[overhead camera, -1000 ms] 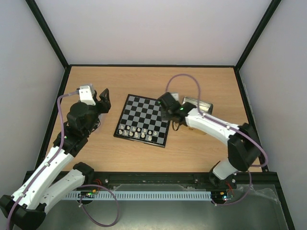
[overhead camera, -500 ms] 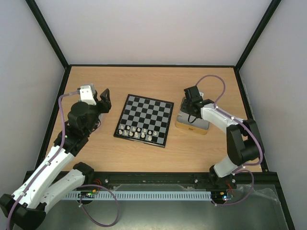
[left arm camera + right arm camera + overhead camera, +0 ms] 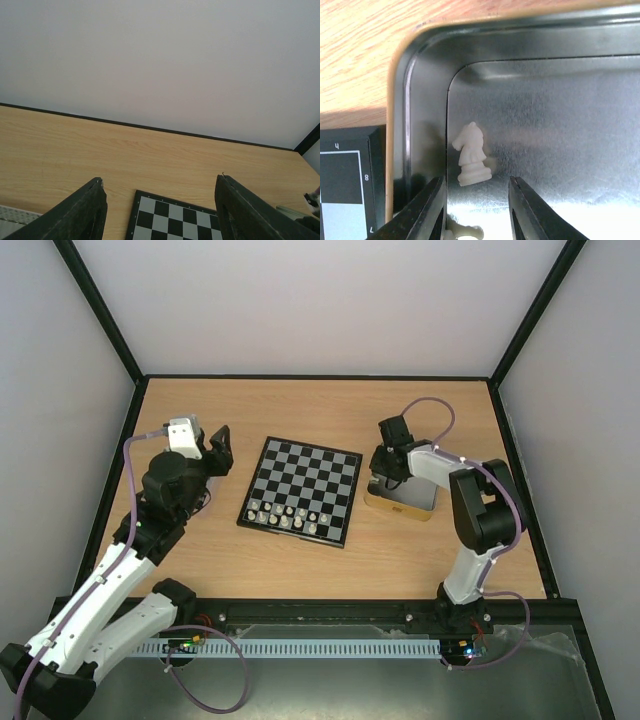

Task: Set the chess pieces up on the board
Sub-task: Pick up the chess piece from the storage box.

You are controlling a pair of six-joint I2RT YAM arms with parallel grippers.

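The board lies mid-table with several cream-white chess pieces along its near rows. Its far corner shows in the left wrist view, its edge in the right wrist view. My right gripper is open inside a silvery tin, jaws either side of empty space just short of a cream-white knight lying on its side. Another cream piece lies by the left jaw. From above, the right gripper is over the tin's left end. My left gripper is open and empty, left of the board.
The tin stands right of the board on the wooden table. Black frame posts and pale walls enclose the table. A cable loops over the right arm.
My right gripper has swung from the board's right edge over to the tin and come down into its left end. The left arm has stayed still.
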